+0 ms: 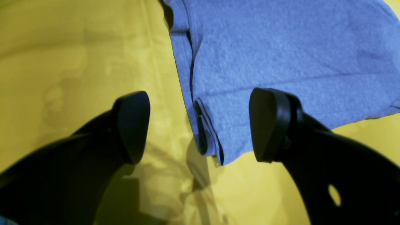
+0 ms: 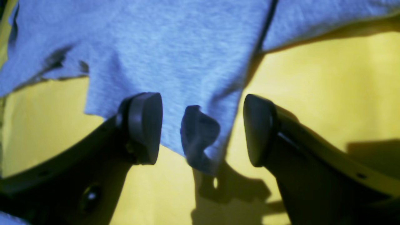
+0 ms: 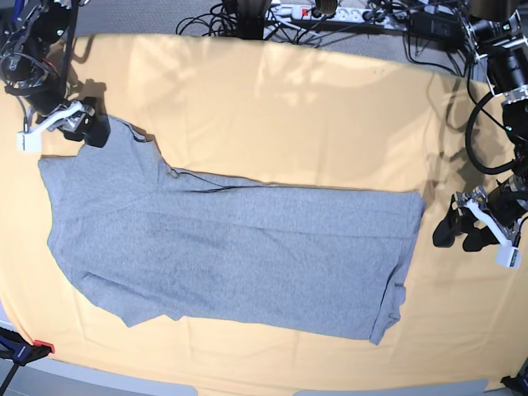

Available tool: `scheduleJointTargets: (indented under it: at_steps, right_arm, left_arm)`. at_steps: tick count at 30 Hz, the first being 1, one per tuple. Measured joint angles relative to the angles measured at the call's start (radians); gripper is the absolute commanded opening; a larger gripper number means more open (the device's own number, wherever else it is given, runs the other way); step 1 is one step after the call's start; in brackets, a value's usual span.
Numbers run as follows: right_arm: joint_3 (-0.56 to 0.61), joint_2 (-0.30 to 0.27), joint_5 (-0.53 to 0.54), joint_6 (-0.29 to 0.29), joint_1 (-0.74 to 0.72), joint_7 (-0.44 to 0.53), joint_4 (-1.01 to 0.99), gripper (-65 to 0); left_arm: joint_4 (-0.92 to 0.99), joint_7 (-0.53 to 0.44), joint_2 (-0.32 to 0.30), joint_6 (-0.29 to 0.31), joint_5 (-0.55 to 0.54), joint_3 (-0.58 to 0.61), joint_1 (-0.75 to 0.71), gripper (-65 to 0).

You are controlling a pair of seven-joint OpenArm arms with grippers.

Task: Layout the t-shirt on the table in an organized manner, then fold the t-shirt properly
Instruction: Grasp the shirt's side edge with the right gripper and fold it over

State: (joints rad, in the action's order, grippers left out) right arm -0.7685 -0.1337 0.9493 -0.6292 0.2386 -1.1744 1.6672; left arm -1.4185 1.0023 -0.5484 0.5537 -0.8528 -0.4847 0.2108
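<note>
The grey t-shirt (image 3: 239, 247) lies spread sideways on the yellow-orange table (image 3: 289, 107), plain side up with no lettering showing. My left gripper (image 1: 200, 128) is open well above the table, one folded shirt corner (image 1: 212, 143) lying between its black fingers (image 1: 132, 125). In the base view the left gripper (image 3: 458, 235) sits just off the shirt's right edge. My right gripper (image 2: 201, 129) is open too, straddling a curled shirt corner (image 2: 198, 137). The base view shows the right gripper (image 3: 89, 124) at the shirt's upper left tip. Neither gripper holds anything.
Cables and a power strip (image 3: 313, 12) run along the table's far edge. A red clamp (image 3: 41, 346) sits at the front left corner. Bare tablecloth surrounds the shirt, widest behind it (image 3: 330, 140). The front table edge (image 3: 247, 379) runs close below the shirt.
</note>
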Motion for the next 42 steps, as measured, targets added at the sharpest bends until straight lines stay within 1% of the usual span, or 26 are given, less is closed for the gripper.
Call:
scheduleJointTargets:
  at_steps: [1,2,4,6,9,11,14,17,19,22,23,25,28,31,36,38,42]
  right_arm:
    - [0.011,0.005,-0.001,-0.003,0.000,0.000,0.000,-29.0]
    - [0.023,0.009,-0.008,-0.006,-0.001,0.000,0.000,-35.2]
    - [0.045,0.013,-0.012,-0.026,0.000,-0.002,0.000,-50.3]
    - [0.060,0.012,-0.018,-0.063,0.000,-0.009,0.000,-64.5]
    - [0.067,-0.001,-0.007,-0.063,0.000,-0.019,0.000,-65.0]
    - [0.069,-0.019,0.022,-0.063,0.002,-0.035,0.000,-65.0]
    - [0.071,-0.066,0.071,-0.063,0.010,-0.047,0.016,-65.0]
    - [0.070,-0.108,0.136,-0.063,0.004,-0.044,0.079,-65.0]
    - [0.071,-0.114,0.150,-0.063,-0.025,-0.033,0.104,-65.0]
    - [0.077,-0.113,0.140,-0.063,-0.103,-0.034,0.100,-65.0]
    - [0.081,-0.113,0.131,-0.063,-0.130,-0.033,0.098,-65.0]
    - [0.101,-0.116,0.077,-0.063,-0.182,-0.034,0.099,-65.0]
    - [0.123,-0.123,0.068,-0.063,-0.208,-0.024,0.099,-65.0]
    - [0.148,-0.132,0.016,-0.063,-0.243,-0.006,0.098,-65.0]
    - [0.233,-0.135,0.017,-0.063,-0.314,0.015,0.098,-65.0]
    - [0.279,-0.134,-0.046,-0.063,-0.338,0.016,0.097,-65.0]
    - [0.369,-0.135,-0.192,-0.064,-0.404,0.126,0.097,-65.0]
  left_arm:
    - [0.000,0.000,0.000,0.000,0.000,0.000,0.000,-15.6]
    - [0.000,0.000,0.000,0.000,0.000,0.000,0.000,-15.6]
    - [0.000,0.000,0.000,0.000,-0.003,0.000,0.000,-15.6]
    - [0.000,0.000,0.000,0.000,-0.004,0.000,0.000,-15.6]
    - [0.000,0.000,0.000,0.000,-0.004,0.000,0.000,-15.6]
    - [0.000,0.000,0.000,0.000,-0.004,0.000,0.000,-15.6]
    - [0.000,0.000,0.000,0.000,-0.004,0.000,0.000,-15.6]
    - [0.000,0.000,0.000,0.000,-0.004,0.000,0.000,-15.6]
    - [0.000,0.000,0.000,0.000,-0.004,0.000,0.000,-15.6]
    - [0.000,0.000,0.000,0.000,-0.004,0.000,0.000,-15.6]
    - [0.000,0.000,0.000,0.000,-0.004,0.000,0.000,-15.6]
    - [0.000,0.000,0.000,0.000,-0.005,0.000,0.000,-15.6]
    - [0.000,0.001,0.000,0.000,-0.004,0.000,0.000,-15.6]
    - [0.000,0.000,0.000,0.000,-0.004,0.000,0.000,-15.6]
    - [0.000,0.013,0.000,0.000,-0.004,0.000,0.000,-15.6]
    - [0.000,0.013,0.000,0.000,-0.004,0.000,-0.001,-15.6]
    - [0.000,0.012,0.000,0.000,-0.004,0.000,0.000,-15.6]
